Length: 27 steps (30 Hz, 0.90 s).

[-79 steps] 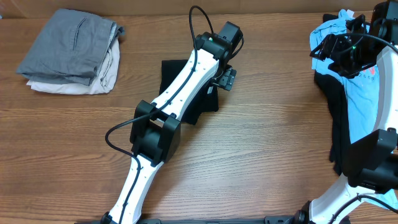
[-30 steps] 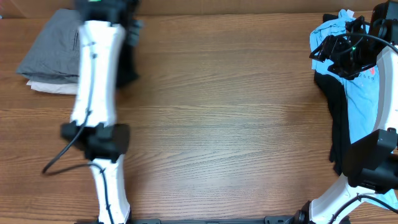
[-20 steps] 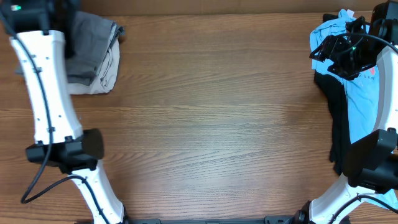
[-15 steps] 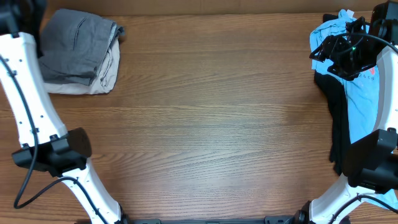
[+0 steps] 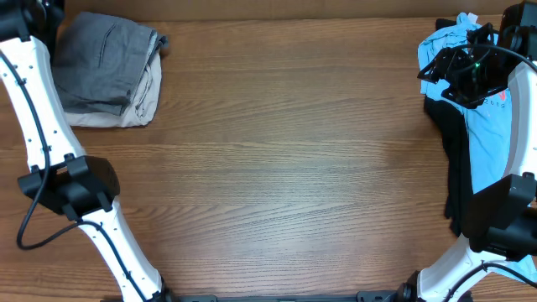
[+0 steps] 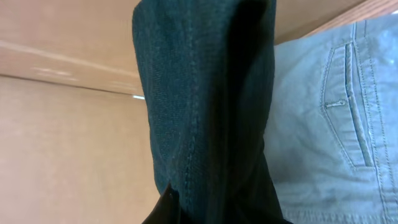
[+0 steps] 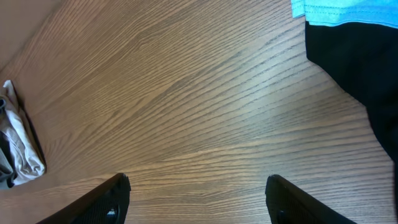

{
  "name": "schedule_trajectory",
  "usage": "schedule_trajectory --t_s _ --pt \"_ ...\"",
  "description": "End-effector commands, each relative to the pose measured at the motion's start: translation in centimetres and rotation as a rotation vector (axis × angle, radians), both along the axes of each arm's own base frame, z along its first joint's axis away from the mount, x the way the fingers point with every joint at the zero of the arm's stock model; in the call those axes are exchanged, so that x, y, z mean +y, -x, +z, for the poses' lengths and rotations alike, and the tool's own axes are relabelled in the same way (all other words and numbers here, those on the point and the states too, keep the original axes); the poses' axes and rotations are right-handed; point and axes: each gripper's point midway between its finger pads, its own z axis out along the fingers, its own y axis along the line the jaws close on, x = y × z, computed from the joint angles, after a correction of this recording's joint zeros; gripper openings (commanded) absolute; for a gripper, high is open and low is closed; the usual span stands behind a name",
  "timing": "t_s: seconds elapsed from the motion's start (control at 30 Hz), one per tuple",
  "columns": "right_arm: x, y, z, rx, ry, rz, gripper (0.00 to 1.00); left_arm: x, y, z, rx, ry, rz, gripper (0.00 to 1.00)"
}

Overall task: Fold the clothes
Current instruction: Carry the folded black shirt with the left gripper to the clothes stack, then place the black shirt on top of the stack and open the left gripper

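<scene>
A folded black T-shirt point(image 6: 205, 106) hangs down the middle of the left wrist view, and my left gripper point(image 6: 211, 214) is shut on it, its fingers almost wholly covered by the cloth. That gripper point(image 5: 40, 10) is at the table's far left corner, just beyond a folded grey garment point(image 5: 101, 63) point(image 6: 336, 124) lying on a cream one point(image 5: 144, 101). My right gripper point(image 7: 199, 199) point(image 5: 433, 64) stands open and empty above bare wood, beside a light blue tee point(image 5: 485, 126) point(image 7: 348, 11) spread over another black garment point(image 5: 457, 176) point(image 7: 360, 68).
The wooden table point(image 5: 285, 168) spans the overhead view. A beige wall point(image 6: 68, 124) stands right behind the left gripper. My left arm point(image 5: 38, 109) runs along the left edge, with its elbow point(image 5: 71, 186) over the table. The grey and cream stack point(image 7: 18, 152) shows far off.
My left arm has swung from the table's middle to the far left corner, carrying the black T-shirt past the grey stack. The right arm has not moved.
</scene>
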Motion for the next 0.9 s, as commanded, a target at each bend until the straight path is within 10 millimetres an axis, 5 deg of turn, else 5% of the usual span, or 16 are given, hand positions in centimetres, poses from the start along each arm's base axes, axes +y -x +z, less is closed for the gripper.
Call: schedule_trajectory --t_s 0.0,0.17,0.3,0.4,0.43,0.47,0.6,0.67,0.87 --pt "0.0 0.0 -0.1 0.002 0.0 -0.009 0.73 1.0 -0.6 -2.2 0.034 -0.001 -0.012 0.04" --pt "0.0 0.0 -0.1 0.004 -0.002 -0.012 0.73 0.3 -1.3 -3.8 0.043 0.046 -0.054 0.04" --pt "0.2 0.0 -0.1 0.007 -0.002 -0.007 0.73 -3.3 -2.1 -4.6 0.019 0.206 -0.158 0.09" --pt "0.6 -0.2 -0.1 0.001 -0.001 0.003 0.73 -8.0 -1.7 -5.5 0.036 0.431 -0.249 0.46" --pt "0.9 -0.3 0.0 -0.005 0.001 0.011 0.73 -11.1 -0.9 -6.0 0.074 0.576 -0.292 0.84" --pt "1.1 -0.4 0.0 -0.008 0.001 0.015 0.73 -12.6 -0.3 -6.3 0.099 0.645 -0.309 1.0" --pt "1.9 -0.6 0.0 -0.014 0.003 0.036 0.73 -17.2 1.4 -7.1 0.2 0.823 -0.299 1.0" --pt "2.2 -0.7 0.1 -0.019 0.005 0.044 0.73 -17.9 1.2 -7.0 0.198 0.887 -0.235 1.0" --pt "2.4 -0.5 1.6 -0.066 0.047 0.135 0.78 -19.7 1.6 -2.5 0.121 1.119 0.001 1.0"
